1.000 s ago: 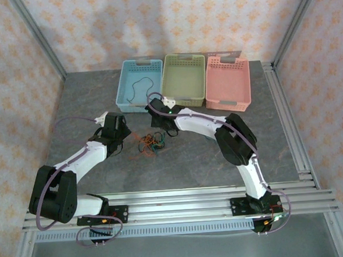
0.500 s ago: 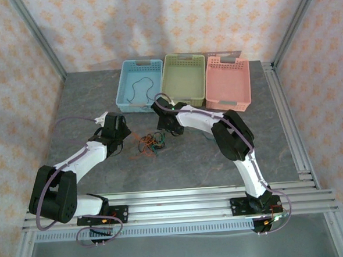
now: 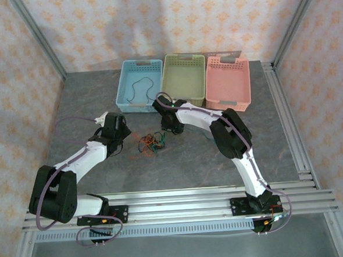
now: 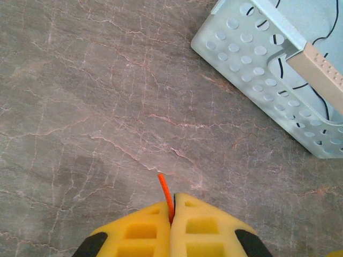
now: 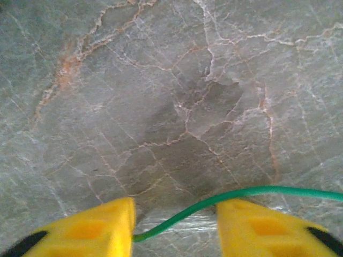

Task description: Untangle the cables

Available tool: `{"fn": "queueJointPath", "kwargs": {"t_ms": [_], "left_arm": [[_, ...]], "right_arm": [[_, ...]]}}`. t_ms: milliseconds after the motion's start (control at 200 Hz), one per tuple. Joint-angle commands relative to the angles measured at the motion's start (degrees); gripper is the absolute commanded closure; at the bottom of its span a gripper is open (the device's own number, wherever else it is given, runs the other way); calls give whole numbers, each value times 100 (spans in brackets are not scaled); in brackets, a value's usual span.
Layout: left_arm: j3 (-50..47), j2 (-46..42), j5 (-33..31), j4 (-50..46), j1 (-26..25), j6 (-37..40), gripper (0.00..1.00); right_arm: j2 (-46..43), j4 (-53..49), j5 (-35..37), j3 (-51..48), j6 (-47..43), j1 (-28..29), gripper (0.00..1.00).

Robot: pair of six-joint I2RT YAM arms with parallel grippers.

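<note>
The cables (image 3: pixel 151 143) lie bunched on the grey table between the two arms, a small knot of orange, green and black strands. My left gripper (image 4: pixel 172 201) is shut on an orange cable (image 4: pixel 165 191), whose end sticks out past the yellow fingertips; seen from above, the left gripper (image 3: pixel 125 140) sits at the left edge of the knot. At the knot's right edge, my right gripper (image 3: pixel 167 132) stands low over the table. Its yellow fingers are apart, and a green cable (image 5: pixel 214 205) runs across the gap of the right gripper (image 5: pixel 174 214), touching the left finger (image 5: pixel 102 227).
Three baskets stand in a row at the back: blue (image 3: pixel 124 94), green (image 3: pixel 167 82) and pink (image 3: pixel 245 80). A loose black cable (image 3: pixel 138 86) lies in the blue basket (image 4: pixel 252 51), close to my left gripper. Aluminium rails run along the right and near edges.
The right arm's wrist has turned and settled lower at the right edge of the knot. The left arm and the knot have stayed put.
</note>
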Motion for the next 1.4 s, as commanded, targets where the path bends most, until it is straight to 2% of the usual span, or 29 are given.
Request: {"fn": "queueJointPath", "kwargs": {"t_ms": [0,115,280,586,691,826,1026,1396], "left_arm": [[139,50,-199,-127,-19,-14,100],[141,46,-205,-132,-18,-23,100],[144,41,-218,-144,-8,-29,100],[89,-33,-346,-196,29,-116,100],[-46,-175,-444,-204,134,-241,100],[-282,-280,-261,-43,405,-432,100],[-520,-413,-97,44,739,-649,100],[-1063,-1261,-604,17,979,-937,100]], "right_arm": [[227,50,-182,167,26,0,75],[134,3,145,186,-125,-9,100],[-547,857,460,-647,-481,-44,100],[-2406,1859,1839,-2393,-1448,-371,100],[-3101,2134,1865,-3084,-1454,-850,100],[-3931,2473,1511,-3915,-1337,-1759,100],[-4824,2673,1371,-4678,-1216,-2825,100],[-6153,2664,801,-5632,-1146,-4766,100]]}}
